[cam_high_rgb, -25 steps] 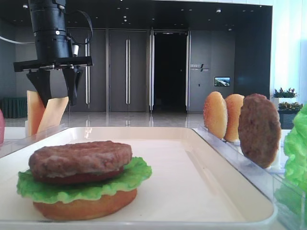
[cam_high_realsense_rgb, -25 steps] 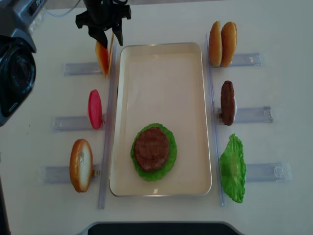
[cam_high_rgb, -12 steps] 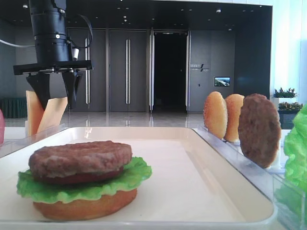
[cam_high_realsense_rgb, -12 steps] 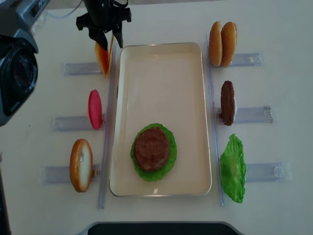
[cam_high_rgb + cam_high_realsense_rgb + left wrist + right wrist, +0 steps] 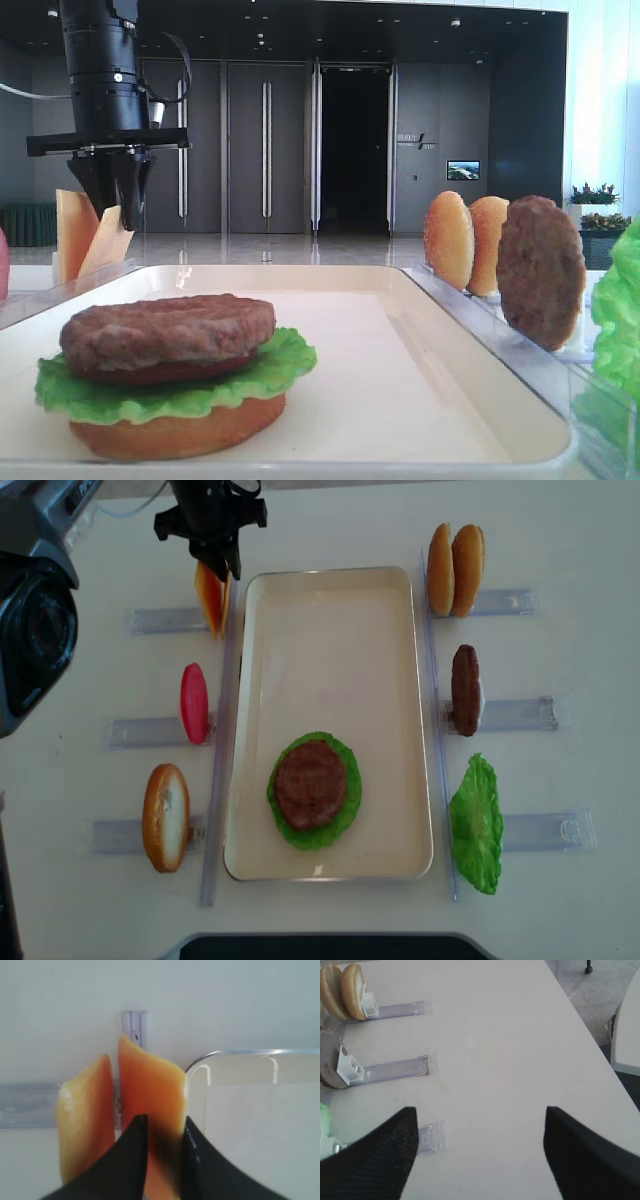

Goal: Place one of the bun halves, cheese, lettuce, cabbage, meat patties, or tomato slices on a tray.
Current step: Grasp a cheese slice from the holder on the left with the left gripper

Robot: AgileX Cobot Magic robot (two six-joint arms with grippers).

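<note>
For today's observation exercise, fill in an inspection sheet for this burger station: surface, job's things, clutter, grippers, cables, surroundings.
Surface: pale table, clear plastic holders either side of the tray.
Job's things: cream tray holds a stack of bun, lettuce, tomato and meat patty. Two cheese slices upright at far left; tomato slice, bun half, two buns, spare patty and lettuce leaf wait in holders.
Clutter: nothing seen.
Grippers: left gripper jaws pinch the cheese slice nearer the tray; right gripper jaws open, empty, over bare table.
Cables: one loops beside the left arm.
Surroundings: dark lobby doors, potted plants.
</note>
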